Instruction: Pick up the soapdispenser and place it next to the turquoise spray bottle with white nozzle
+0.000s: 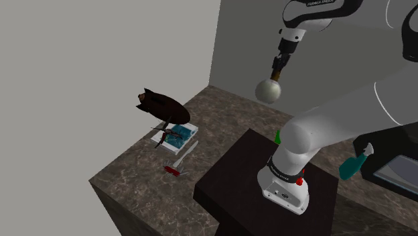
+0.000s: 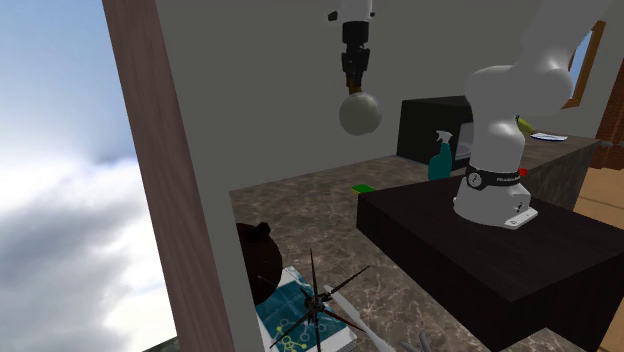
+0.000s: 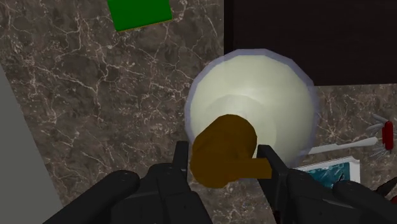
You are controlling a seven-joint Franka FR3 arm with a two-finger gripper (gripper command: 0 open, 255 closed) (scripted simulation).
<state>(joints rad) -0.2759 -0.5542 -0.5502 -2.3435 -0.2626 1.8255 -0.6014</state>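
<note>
Marble tabletop lies well below: my tool grips the dispenser aloft; setting it beside the spray bottle is left.

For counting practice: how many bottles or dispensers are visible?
2: the soap dispenser clasped in the gripper above the counter; the turquoise spray bottle beside the stand. Others may be hidden.

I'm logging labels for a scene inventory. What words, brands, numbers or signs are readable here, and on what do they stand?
Nothing can be quoted as legible.
Lettering on the arm's upper link: too small to read.
Markings on the dark band at the arm's base: too small to read.
The book cover: line pattern, no words.
The soap dispenser in the end effector: no label visible.
</note>
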